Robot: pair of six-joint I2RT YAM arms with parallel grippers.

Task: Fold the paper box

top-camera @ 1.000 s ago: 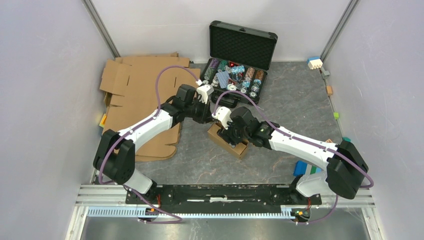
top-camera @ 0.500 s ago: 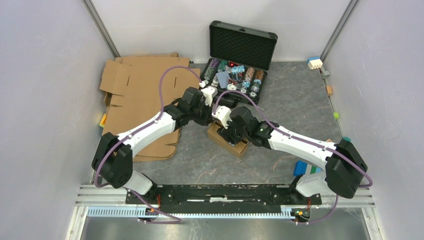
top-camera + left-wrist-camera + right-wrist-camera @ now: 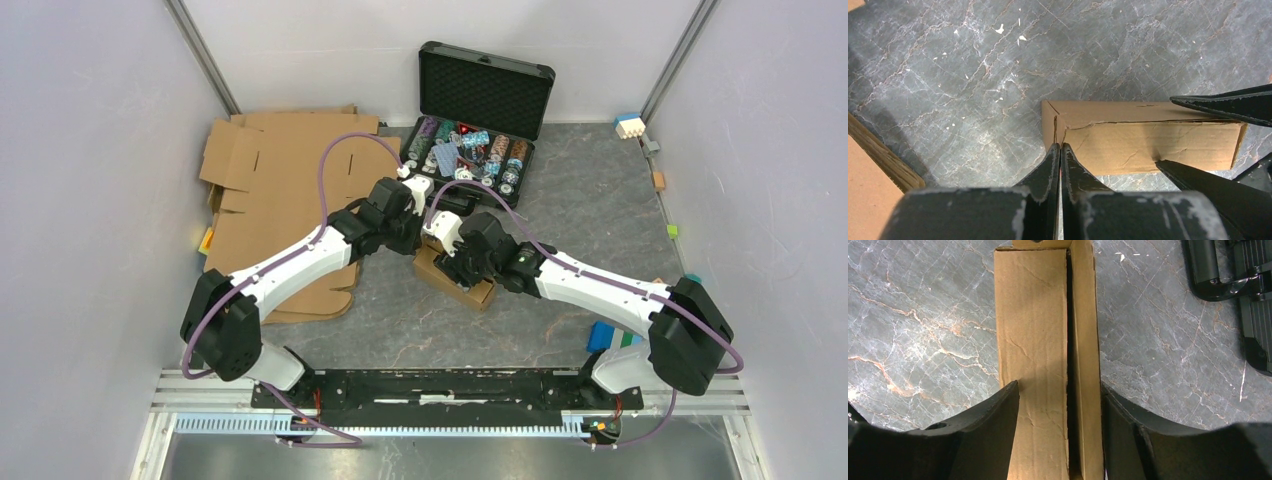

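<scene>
While the right fingers (image 3: 983,440) hug both long sides of the small brown cardboard box (image 3: 1033,340) in the middle of the top view, the left fingers (image 3: 1048,165), pressed together, sit right at its gaping corner. Push there slowly, and grip the box firmly so it cannot slide on the grey desk (image 3: 923,315).

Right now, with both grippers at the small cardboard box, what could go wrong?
1. The paper box shows a dark open seam along its top; the right gripper, clamping both sides, might squeeze it wider or buckle a wall.
2. The left gripper is shut, its tips at the box corner, where the edges gape; pushing there may dent it or twist the box in the other grip.
</scene>
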